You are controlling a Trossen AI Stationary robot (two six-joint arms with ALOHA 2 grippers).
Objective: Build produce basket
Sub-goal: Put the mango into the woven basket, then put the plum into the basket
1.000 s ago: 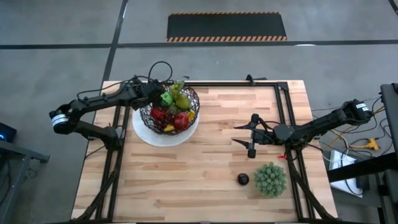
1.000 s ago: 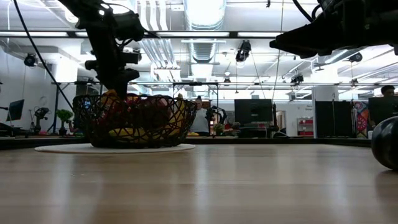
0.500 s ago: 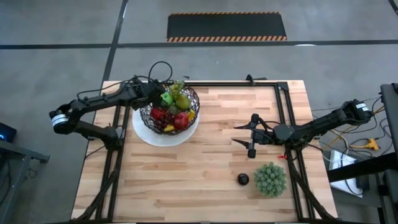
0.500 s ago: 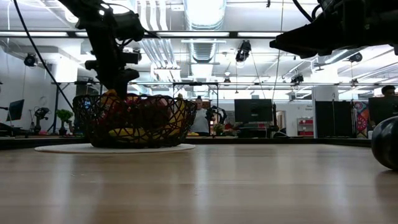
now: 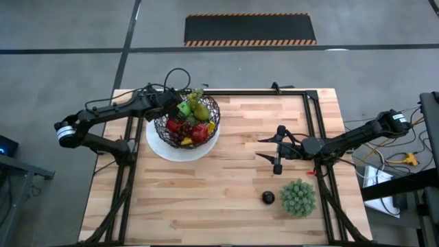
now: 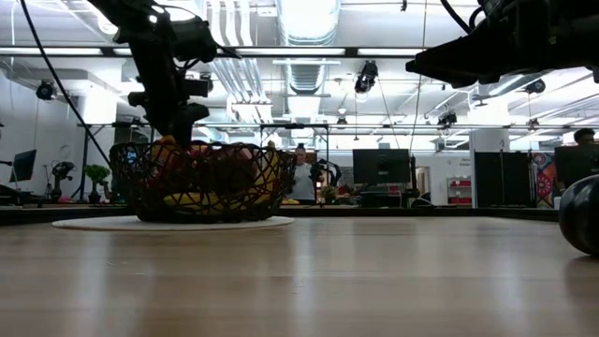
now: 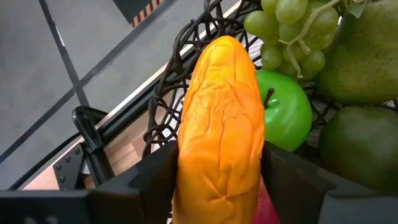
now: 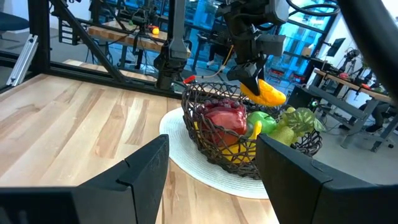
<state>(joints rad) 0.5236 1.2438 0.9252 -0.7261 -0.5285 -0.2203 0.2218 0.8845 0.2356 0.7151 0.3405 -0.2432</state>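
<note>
The left tool (image 7: 217, 186) is clenched on a long orange piece (image 7: 219, 118). It grips the piece from both sides near one end, so the rest sticks out in front. That way the free end can go into the basket (image 5: 186, 121) first. The tool hangs over the basket's edge on the left arm's side, above the pile, so the piece has a clear drop and does not bump the wire.

The basket is a round bowl of black wire. It sits on a white plate (image 5: 164, 149) near the far left part of the wooden surface (image 5: 226, 178). The plate likely keeps it steady and in one spot. Inside it I see a green apple (image 7: 285, 112), green grapes (image 7: 298, 31), a pear (image 5: 200, 110) and red fruits (image 5: 199, 133). They lean on each other and on the wire wall, which keeps them from rolling away.

The right tool (image 5: 277, 152) waits above the surface, well apart from the basket. Its fingers are about half open and hold nothing. It stays back, I think, so the two arms do not hit each other.

A dark plum (image 5: 267, 197) lies on the surface just beside a spiky green ball (image 5: 298, 197). The plum is not in the basket yet, so the job looks almost done but not quite.
</note>
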